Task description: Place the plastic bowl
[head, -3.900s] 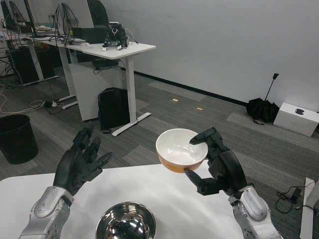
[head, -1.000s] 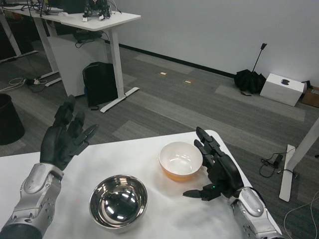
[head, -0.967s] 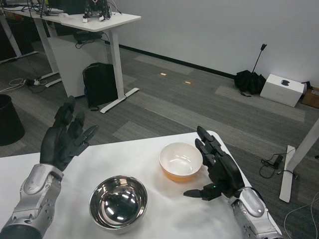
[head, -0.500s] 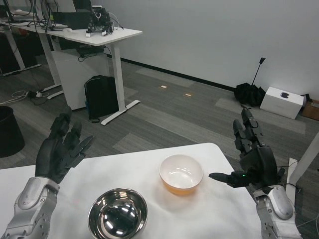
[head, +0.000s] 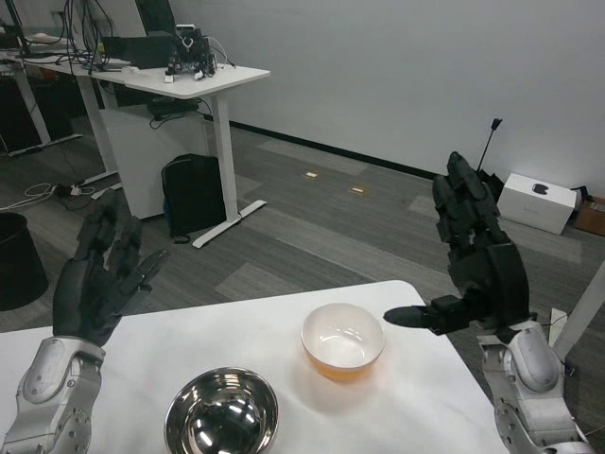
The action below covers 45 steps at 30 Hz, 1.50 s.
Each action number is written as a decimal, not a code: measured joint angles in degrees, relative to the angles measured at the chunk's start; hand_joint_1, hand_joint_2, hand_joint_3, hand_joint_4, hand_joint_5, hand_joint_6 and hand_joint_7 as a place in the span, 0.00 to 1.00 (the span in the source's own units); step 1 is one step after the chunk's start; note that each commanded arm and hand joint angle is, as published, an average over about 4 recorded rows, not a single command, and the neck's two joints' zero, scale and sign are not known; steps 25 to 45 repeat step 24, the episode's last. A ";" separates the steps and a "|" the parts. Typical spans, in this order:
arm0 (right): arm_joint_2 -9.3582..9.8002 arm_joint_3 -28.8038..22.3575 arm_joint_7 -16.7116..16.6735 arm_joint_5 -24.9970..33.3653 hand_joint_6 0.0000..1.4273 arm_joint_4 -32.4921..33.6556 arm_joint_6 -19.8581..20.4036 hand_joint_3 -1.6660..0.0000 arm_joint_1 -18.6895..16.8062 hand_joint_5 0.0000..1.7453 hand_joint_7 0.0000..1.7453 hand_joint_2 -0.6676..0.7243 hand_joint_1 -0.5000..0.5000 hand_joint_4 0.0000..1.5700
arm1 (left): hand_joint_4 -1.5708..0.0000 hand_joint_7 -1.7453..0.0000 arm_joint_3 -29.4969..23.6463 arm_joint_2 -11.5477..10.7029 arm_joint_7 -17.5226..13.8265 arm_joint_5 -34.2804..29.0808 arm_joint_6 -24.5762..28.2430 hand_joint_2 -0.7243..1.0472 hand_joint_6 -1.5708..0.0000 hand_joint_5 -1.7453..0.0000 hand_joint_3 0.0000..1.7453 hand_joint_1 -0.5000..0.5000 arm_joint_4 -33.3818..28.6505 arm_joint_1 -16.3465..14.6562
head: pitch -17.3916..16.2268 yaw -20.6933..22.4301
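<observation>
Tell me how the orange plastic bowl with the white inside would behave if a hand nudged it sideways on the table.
The orange plastic bowl with the white inside looks thin-walled and empty, so it is probably light and would slide easily on the smooth white table. It stands upright and looks wider than tall, so tipping seems unlikely. It stands near the table's far edge, so a hard push might send it off.

The left hand (head: 95, 277) is raised at the left of the head view, palm facing forward and away from the camera, fingers extended upward and slightly spread, holding nothing. Its silver forearm (head: 52, 402) rises from the lower left corner. The right hand (head: 475, 257) is raised at the right, fingers extended upward and close together, thumb projecting sideways toward the left, holding nothing. Its silver forearm (head: 525, 397) enters from the lower right corner.
</observation>
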State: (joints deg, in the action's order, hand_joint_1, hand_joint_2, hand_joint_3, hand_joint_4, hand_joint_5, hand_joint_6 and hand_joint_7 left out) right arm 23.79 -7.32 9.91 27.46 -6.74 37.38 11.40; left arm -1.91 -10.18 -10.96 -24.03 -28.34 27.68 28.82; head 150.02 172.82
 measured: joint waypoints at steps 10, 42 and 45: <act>-0.07 4.28 -2.18 -1.94 0.00 0.25 -0.27 0.85 5.44 0.00 0.00 0.41 0.03 0.00 | 1.00 1.00 -9.34 -0.72 1.23 3.21 0.29 1.00 1.00 1.00 0.05 0.00 -11.00 -4.65 | -0.04 1.01; -0.08 4.66 -3.94 -7.14 0.00 0.28 -0.28 0.86 6.47 0.00 0.00 0.41 0.01 0.00 | 1.00 1.00 -11.76 -1.40 2.16 6.26 1.37 1.00 1.00 1.00 0.05 0.00 -15.62 -7.15 | 2.10 1.41; -0.08 4.66 -3.94 -7.14 0.00 0.28 -0.28 0.86 6.47 0.00 0.00 0.41 0.01 0.00 | 1.00 1.00 -11.76 -1.40 2.16 6.26 1.37 1.00 1.00 1.00 0.05 0.00 -15.62 -7.15 | 2.10 1.41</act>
